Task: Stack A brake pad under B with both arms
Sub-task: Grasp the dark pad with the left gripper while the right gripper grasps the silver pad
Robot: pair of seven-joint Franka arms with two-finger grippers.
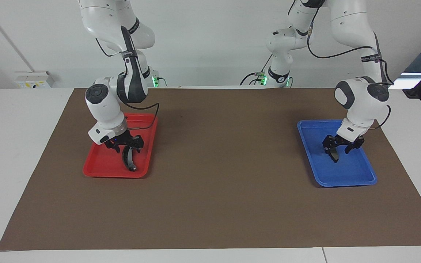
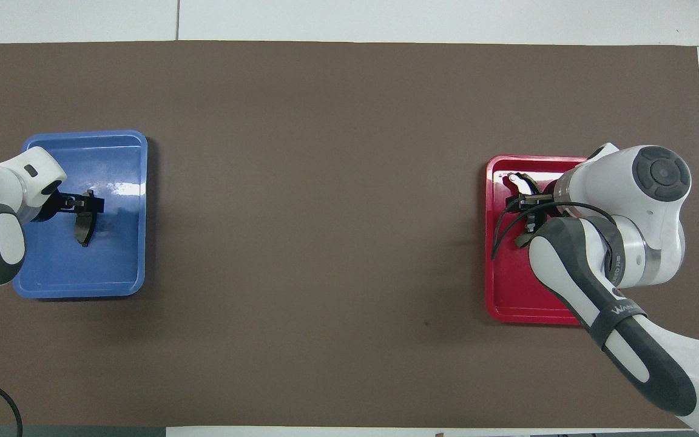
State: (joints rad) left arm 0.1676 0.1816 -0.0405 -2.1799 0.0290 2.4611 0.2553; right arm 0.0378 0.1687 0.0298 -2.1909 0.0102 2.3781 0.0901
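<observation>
Two pads are about to be pinched: short dark-grey pad A (image 1: pixel 334 153) by the left gripper (image 1: pixel 338 146) over the blue plastic tray (image 1: pixel 360 175); long black crescent pad B (image 1: pixel 129 159) by the right gripper (image 1: pixel 127 143) over the red plastic tray (image 1: pixel 97 166). Thin edge grips risk slipping in transit.

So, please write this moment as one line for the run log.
left gripper: over blue tray, at A brake pad | right gripper: over red tray, at B | stack: not yet made
</observation>
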